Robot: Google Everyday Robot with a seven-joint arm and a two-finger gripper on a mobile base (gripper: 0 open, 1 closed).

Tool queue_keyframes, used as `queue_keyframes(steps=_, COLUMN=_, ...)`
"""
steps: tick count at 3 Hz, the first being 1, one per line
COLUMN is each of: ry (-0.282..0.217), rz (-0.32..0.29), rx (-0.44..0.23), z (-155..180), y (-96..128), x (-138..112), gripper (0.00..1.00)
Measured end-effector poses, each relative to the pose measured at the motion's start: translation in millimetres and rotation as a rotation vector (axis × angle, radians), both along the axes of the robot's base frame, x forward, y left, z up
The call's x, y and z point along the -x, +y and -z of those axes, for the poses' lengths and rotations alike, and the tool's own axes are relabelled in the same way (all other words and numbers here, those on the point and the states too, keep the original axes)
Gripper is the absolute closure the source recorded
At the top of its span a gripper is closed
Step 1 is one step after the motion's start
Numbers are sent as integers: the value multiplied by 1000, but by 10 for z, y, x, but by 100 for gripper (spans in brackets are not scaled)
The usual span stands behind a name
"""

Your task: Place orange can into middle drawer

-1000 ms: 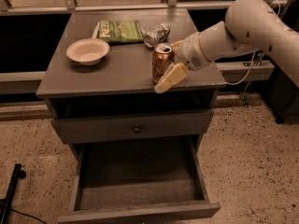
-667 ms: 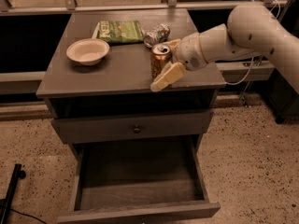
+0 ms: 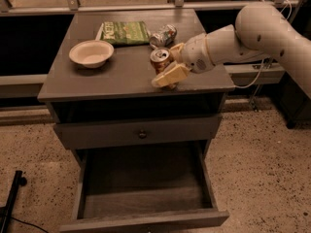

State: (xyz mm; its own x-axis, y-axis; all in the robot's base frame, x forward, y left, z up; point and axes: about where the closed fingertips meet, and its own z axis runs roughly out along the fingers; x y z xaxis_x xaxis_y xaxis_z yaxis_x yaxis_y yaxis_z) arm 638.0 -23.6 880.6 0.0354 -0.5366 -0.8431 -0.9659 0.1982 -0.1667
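Observation:
The orange can (image 3: 159, 58) leans to the left near the front edge of the grey cabinet's top (image 3: 121, 76), its silver top showing. My gripper (image 3: 166, 66) reaches in from the right and is closing on the can, with one tan finger (image 3: 170, 75) across its front and the other behind it. The finger hides the can's middle. The middle drawer (image 3: 146, 193) is pulled open below, wide and deep with a bare plank floor and nothing in it. It lies lower and nearer the camera than the can.
A white bowl (image 3: 91, 53), a green snack bag (image 3: 122, 32) and a crushed silver can (image 3: 163, 35) lie on the cabinet top behind and left of the can. A shut drawer front with a round knob (image 3: 141, 134) sits above the open drawer. A black pole (image 3: 12, 198) lies on the floor at left.
My gripper and the orange can have shifted a little to the left along the front of the cabinet top. Nothing else has moved.

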Motion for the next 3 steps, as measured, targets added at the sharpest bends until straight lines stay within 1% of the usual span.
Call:
queue_keyframes(steps=2, ry=0, rz=0, rx=0, z=0, y=1, x=0, gripper=77)
queue_keyframes(steps=3, ry=-1, rz=-10, rx=-8, z=-1, y=9, x=10, gripper=100)
